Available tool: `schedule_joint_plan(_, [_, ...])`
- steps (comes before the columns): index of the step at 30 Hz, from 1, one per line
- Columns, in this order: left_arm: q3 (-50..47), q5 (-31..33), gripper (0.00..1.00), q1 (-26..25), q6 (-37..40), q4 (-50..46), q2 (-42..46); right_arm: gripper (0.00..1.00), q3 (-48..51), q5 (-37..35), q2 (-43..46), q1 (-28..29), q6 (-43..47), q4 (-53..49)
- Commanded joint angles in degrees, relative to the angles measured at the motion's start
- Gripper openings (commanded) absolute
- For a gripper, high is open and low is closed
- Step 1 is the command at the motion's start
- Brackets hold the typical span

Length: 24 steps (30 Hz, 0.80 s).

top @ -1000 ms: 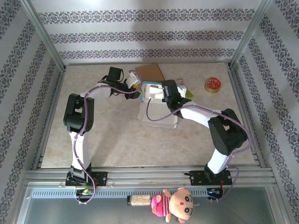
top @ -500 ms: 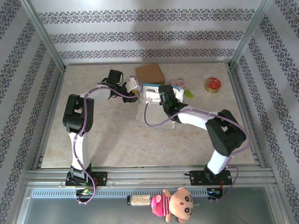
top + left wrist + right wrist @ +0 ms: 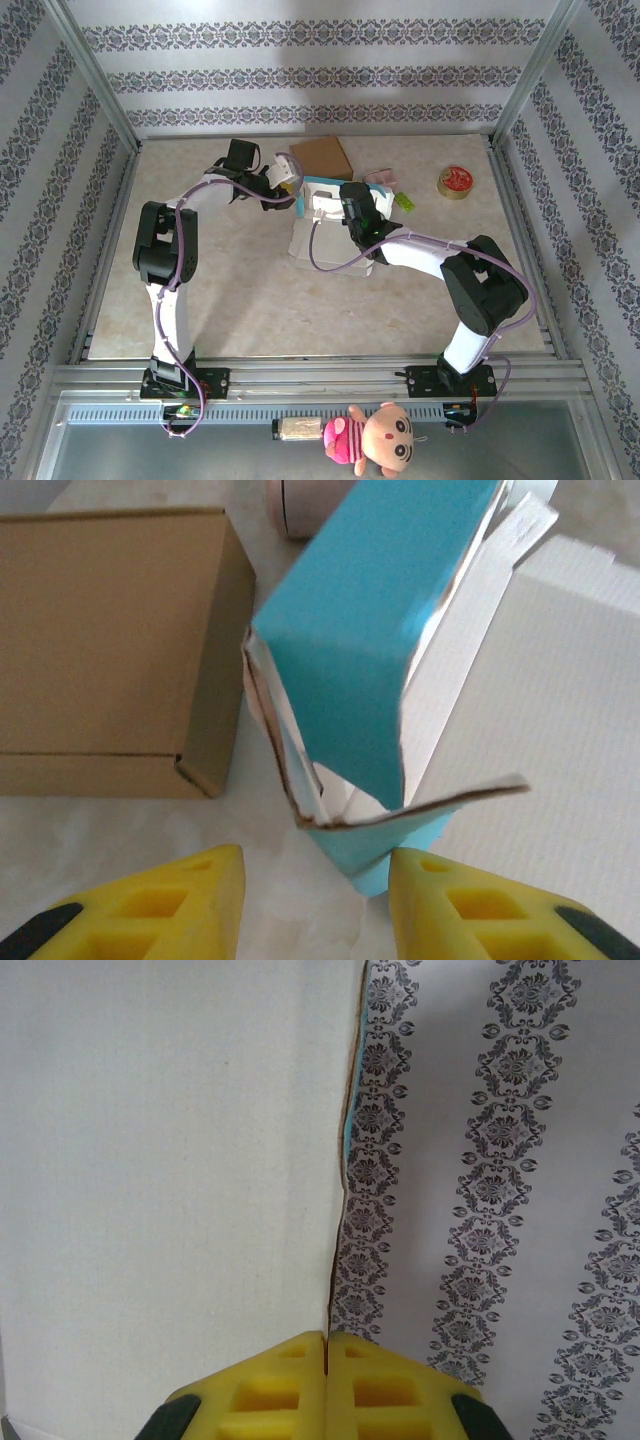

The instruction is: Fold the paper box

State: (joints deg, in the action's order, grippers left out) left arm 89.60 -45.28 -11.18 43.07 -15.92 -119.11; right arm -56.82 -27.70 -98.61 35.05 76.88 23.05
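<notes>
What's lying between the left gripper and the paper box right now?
Nothing. In the left wrist view the paper box's blue corner reaches between the open left gripper's fingers, over bare table.

- You have the paper box (image 3: 330, 222) toward the back of the surface (image 3: 250, 290), near its middle. It is partly folded and not closed up.
- Its outside is light blue and its inside is white corrugated board, with raw brown card at the cut edges.
- From above, you see a white base panel lying flat, with blue-and-white walls raised at its far side.
- In the left wrist view, a blue flap (image 3: 375, 630) stands up and leans over. A white flap (image 3: 470, 690) sits behind it, and a short flap (image 3: 420, 810) splays outward at the near corner.
- In the right wrist view, a white panel (image 3: 170, 1160) faces you, with a thin blue line along its right edge.
</notes>
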Motion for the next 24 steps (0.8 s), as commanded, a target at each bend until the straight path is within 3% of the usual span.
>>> schedule_joint_plan(1, [1.9, -5.3, 0.42, -0.1, -2.6, 0.2, -1.2, 0.02, 0.2, -1.0, 1.4, 0.8, -0.2, 1.2])
schedule_joint_plan(4, [2.1, -5.2, 0.41, -0.8, -3.5, -0.4, -1.9, 0.02, 0.2, -1.0, 1.3, 0.9, -0.7, 1.3])
schedule_joint_plan(9, [1.7, -3.4, 0.31, -1.6, -6.2, 1.3, -2.6, 0.02, 0.0, -1.0, 1.0, 1.3, -1.5, 1.3])
schedule_joint_plan(24, [0.5, 0.9, 0.25, -3.0, -21.2, 13.4, -4.5, 0.02, 1.5, -1.8, 0.5, 2.9, -5.4, 0.9])
